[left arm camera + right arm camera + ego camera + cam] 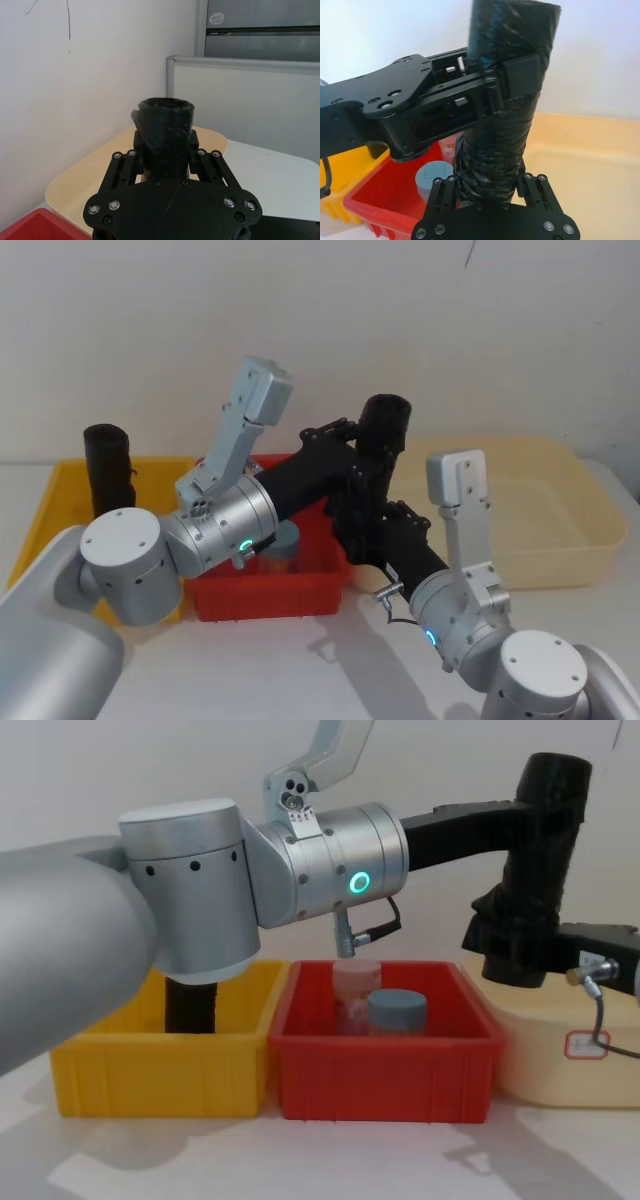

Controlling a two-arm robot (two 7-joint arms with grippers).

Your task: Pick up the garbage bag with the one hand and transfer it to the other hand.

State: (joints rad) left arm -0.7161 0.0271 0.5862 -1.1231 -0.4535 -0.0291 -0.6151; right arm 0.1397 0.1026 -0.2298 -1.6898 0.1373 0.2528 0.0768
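The garbage bag, a thick wrinkled matte-black roll, stands upright in the air above the gap between the red bin and the cream tub. My left gripper reaches in from the left and is opening to let go of the bag's upper half; one of its pads presses flat against the plastic. My right gripper comes up from the lower right and is shut on the bag's lower end. In the left wrist view the bag sits between the left gripper's fingers. The chest view has the bag high at the right.
On the left, a yellow bin holds a slimmer black roll. The red bin in the middle contains a grey-lidded jar and a pinkish one. A large cream tub stands at the right, against a white wall.
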